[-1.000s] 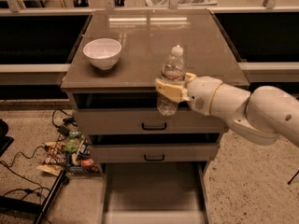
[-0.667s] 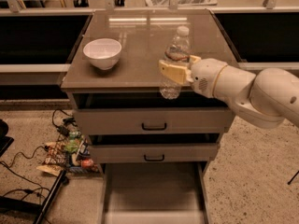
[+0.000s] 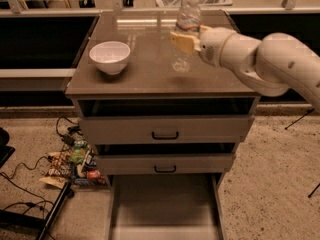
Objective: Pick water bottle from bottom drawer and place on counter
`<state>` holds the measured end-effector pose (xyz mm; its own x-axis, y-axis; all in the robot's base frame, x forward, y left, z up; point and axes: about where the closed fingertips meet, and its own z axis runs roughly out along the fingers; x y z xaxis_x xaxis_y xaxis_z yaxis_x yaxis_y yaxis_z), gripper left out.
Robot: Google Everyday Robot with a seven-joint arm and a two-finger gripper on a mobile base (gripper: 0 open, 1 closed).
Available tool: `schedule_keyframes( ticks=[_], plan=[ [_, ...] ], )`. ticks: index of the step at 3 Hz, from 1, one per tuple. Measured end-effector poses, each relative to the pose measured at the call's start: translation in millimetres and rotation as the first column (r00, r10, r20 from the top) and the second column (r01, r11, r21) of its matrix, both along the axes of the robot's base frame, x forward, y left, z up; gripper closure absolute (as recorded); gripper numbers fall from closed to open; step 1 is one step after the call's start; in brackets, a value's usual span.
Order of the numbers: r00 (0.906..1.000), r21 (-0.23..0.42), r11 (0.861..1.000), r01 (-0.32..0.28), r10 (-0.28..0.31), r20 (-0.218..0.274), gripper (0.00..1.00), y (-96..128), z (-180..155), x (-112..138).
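Note:
The water bottle (image 3: 188, 15) is clear plastic and stands upright in the air above the counter (image 3: 150, 69), over its right middle part. My gripper (image 3: 184, 40) reaches in from the right and is shut on the bottle's lower half, with tan fingers (image 3: 183, 42) across it. The bottle's base hangs a little above the glossy top, and its reflection shows on the surface below. The bottom drawer (image 3: 165, 204) is pulled out at the cabinet's foot, and its plain grey floor holds nothing.
A white bowl (image 3: 110, 57) sits on the counter's left side. The two upper drawers (image 3: 165, 131) with black handles stand slightly out. Cables and a pile of small packets (image 3: 75, 164) lie on the floor to the left. Dark shelving runs behind.
My gripper has carried the bottle up from the counter's front edge and further back over the top. The view has not shifted, and the cabinet sits where it was.

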<state>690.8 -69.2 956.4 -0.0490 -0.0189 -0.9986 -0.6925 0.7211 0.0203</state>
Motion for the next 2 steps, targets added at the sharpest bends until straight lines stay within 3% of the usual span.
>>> schedule_keyframes(
  ticks=[2],
  plan=[
    [0.9955,-0.087,0.992,0.088,-0.085,0.041,1.00,12.1,-11.3,85.1]
  ],
)
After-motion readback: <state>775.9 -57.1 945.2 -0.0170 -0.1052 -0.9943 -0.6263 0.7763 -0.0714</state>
